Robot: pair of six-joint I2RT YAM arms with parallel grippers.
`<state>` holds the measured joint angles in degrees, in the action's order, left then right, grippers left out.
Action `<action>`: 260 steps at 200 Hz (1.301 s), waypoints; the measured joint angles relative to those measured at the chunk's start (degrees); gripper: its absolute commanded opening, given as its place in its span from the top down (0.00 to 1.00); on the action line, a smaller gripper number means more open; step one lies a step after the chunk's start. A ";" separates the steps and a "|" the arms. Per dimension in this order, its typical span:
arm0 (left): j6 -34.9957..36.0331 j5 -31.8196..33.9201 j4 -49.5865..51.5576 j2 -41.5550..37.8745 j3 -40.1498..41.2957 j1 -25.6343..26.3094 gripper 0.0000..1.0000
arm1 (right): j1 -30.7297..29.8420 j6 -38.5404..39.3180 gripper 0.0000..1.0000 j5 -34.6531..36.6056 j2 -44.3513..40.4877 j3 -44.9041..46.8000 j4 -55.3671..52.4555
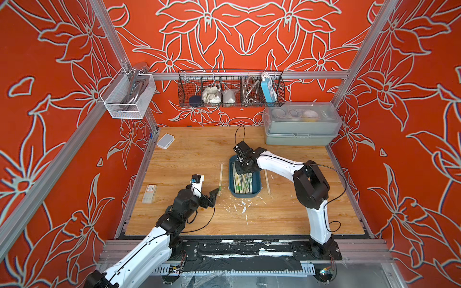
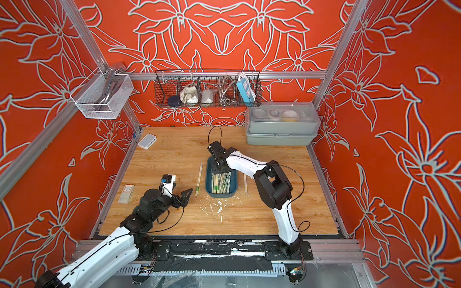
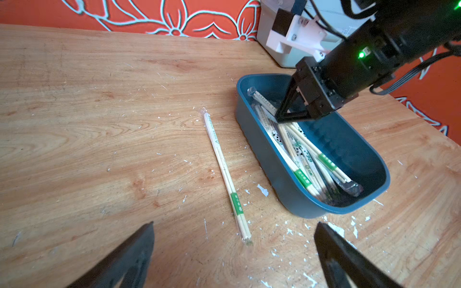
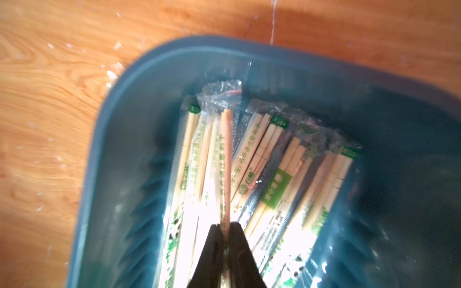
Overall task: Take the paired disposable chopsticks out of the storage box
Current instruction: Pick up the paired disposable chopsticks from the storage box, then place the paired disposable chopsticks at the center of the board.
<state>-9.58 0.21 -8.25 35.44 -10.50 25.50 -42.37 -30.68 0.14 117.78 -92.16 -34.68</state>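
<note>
Nearest the base, the left hand hovers low with its fingers spread wide, holding nothing. One sleeved pair lies on the surface with its near end just beside those fingertips, running alongside the storage box but apart from it. A third pair lies on the surface at the box's right side. Inside the box, the rest of the paired disposable chopsticks lie lengthwise in a loose heap. At the box's far end the right hand reaches down among them, fingers pinched narrow on a single pair.
</note>
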 measured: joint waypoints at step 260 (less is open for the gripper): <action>0.00 -0.09 -0.04 -0.02 0.00 0.02 0.00 | 21.44 6.60 0.96 0.04 -15.85 21.49 2.01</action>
<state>-9.58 0.12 -8.29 35.42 -10.50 25.52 -20.93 -24.08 0.19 101.93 -70.67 -32.67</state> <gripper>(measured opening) 0.999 0.100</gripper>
